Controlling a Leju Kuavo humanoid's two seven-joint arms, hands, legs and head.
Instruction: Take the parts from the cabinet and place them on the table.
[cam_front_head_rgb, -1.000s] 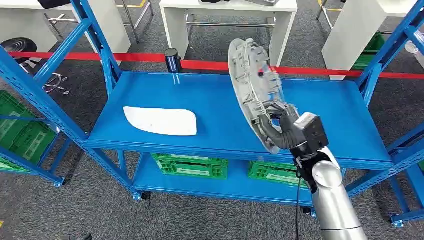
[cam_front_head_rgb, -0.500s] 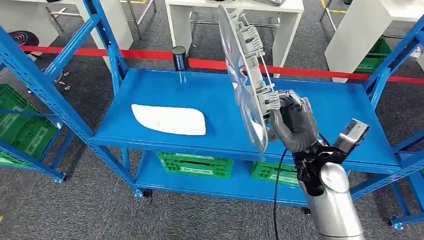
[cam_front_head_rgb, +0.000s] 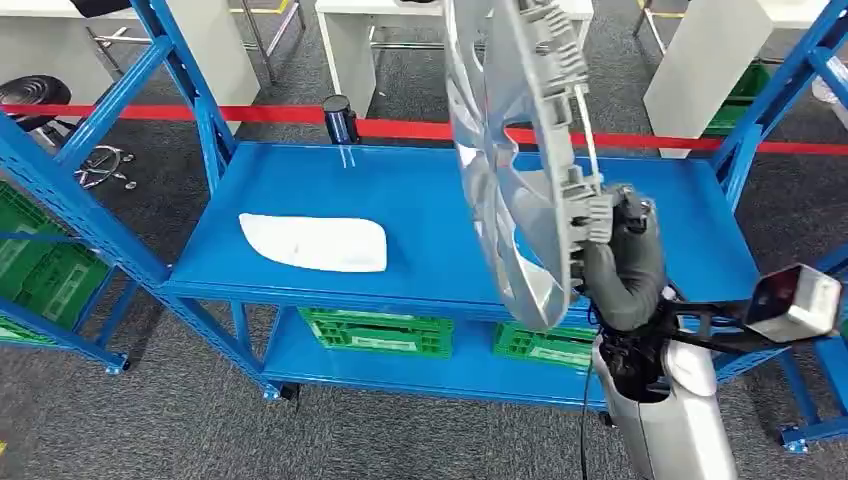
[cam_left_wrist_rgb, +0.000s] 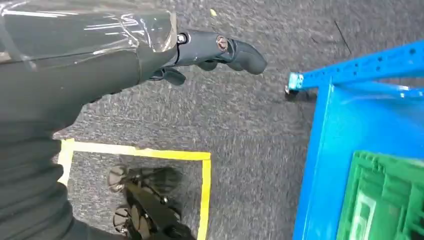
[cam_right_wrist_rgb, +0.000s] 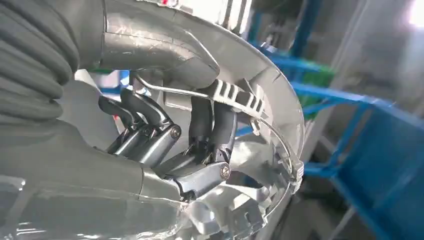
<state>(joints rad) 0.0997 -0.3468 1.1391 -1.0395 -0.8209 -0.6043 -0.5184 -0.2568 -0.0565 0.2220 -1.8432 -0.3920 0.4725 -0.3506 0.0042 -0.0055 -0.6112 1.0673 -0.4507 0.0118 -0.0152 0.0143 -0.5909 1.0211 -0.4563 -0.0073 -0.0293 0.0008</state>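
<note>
grey carpet (cam_front_head_rgb: 400, 440), red barrier belt (cam_front_head_rgb: 420, 130), white tables (cam_front_head_rgb: 350, 40)

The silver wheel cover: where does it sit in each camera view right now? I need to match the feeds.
Head view: wheel cover stands on edge, centre-right, held at its rim by the right hand above the blue shelf.
Left wrist view: not in it.
Right wrist view: wheel cover behind the hand's fingers, which hook its rim.
Shared landmark: the blue shelf.

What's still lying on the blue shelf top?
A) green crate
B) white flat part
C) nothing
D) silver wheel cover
B: the white part lies flat on the shelf, while the right hand holds the wheel cover on edge above it.
</note>
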